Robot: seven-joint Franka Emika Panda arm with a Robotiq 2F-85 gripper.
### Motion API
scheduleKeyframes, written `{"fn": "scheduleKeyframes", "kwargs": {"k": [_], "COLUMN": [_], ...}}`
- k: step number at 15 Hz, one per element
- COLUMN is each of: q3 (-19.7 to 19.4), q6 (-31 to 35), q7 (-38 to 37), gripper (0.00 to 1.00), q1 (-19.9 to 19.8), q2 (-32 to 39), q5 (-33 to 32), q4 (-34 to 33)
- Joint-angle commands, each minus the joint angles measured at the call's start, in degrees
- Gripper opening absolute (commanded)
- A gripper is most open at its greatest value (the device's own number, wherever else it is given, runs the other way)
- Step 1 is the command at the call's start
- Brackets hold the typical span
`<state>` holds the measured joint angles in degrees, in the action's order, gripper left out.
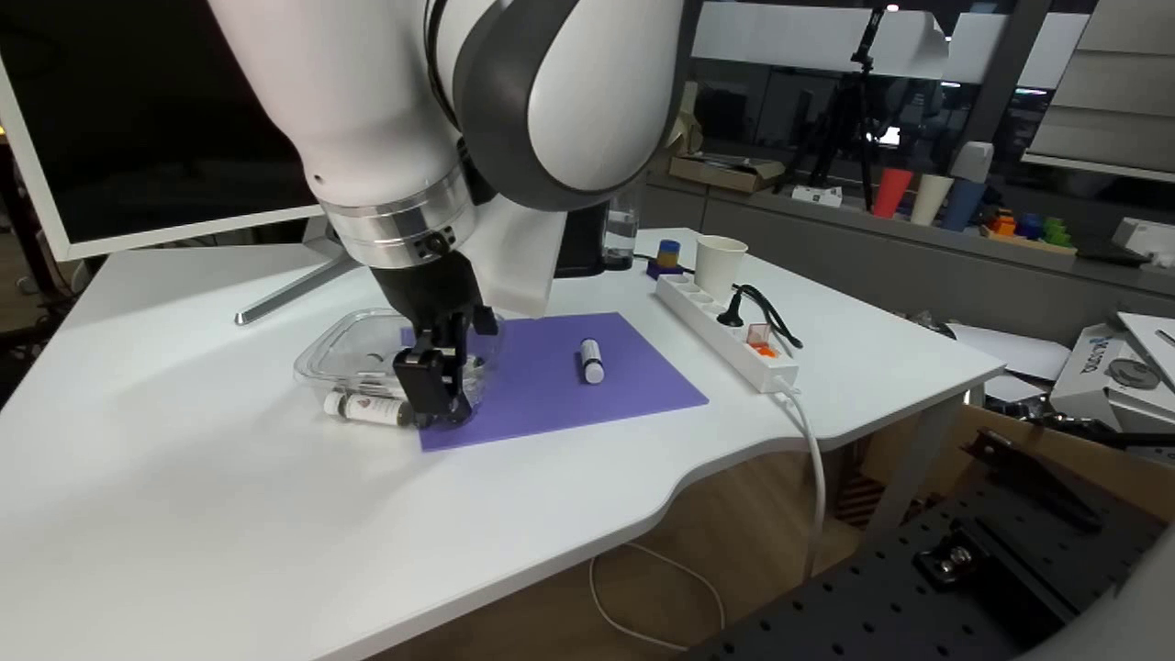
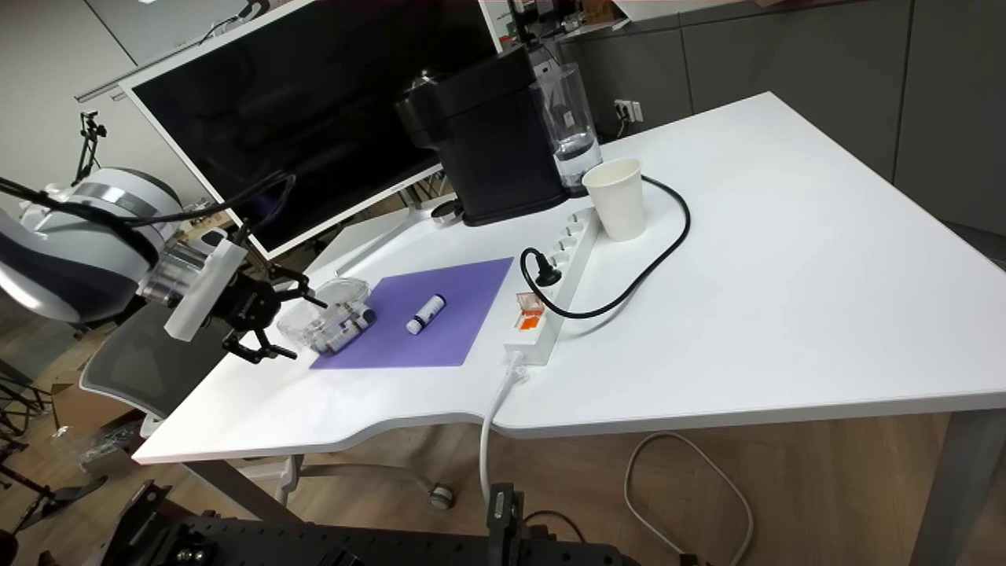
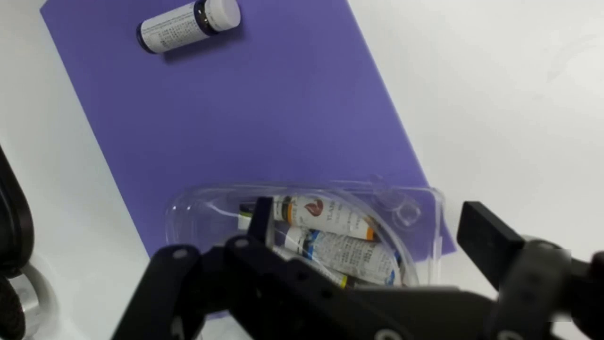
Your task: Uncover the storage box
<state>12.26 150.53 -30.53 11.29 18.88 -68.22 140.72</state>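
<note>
The storage box (image 1: 335, 360) is see-through plastic with rounded corners. It stands partly on a corner of the purple mat (image 1: 569, 395) and partly on the white table. It also shows in an exterior view (image 2: 297, 321) and in the wrist view (image 3: 188, 208). Several small labelled bottles (image 3: 349, 250) show through the plastic. I cannot tell whether its lid is shut. My gripper (image 2: 310, 331) is open and empty, close above the box. In the wrist view my gripper (image 3: 370, 224) has one finger over the box and the other past its corner. The gripper's body hides the box's near part.
A single bottle (image 1: 592, 360) lies on the mat. A white power strip (image 1: 725, 330) with a black cable, a paper cup (image 2: 615, 198), a tall black machine (image 2: 495, 141) and a monitor (image 2: 314, 102) stand around. The table's curved front edge (image 2: 409, 420) is near the mat.
</note>
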Motion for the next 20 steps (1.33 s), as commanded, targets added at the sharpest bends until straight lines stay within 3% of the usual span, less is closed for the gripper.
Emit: {"fn": "scheduleKeyframes", "kwargs": {"k": [1, 4, 16, 20], "q3": [-0.49, 0.57, -0.09, 0.43], "q6": [1.61, 2.00, 1.31, 0.52], "q7": [5.20, 7.71, 9.41, 11.99], "gripper": [1.00, 1.00, 1.00, 1.00], "q1": [-0.14, -1.22, -2.09, -2.55], "q2": [-1.25, -2.66, -3.28, -3.27], "q5": [6.92, 9.86, 9.88, 12.53], "q4": [0.50, 0.76, -0.17, 0.07]}}
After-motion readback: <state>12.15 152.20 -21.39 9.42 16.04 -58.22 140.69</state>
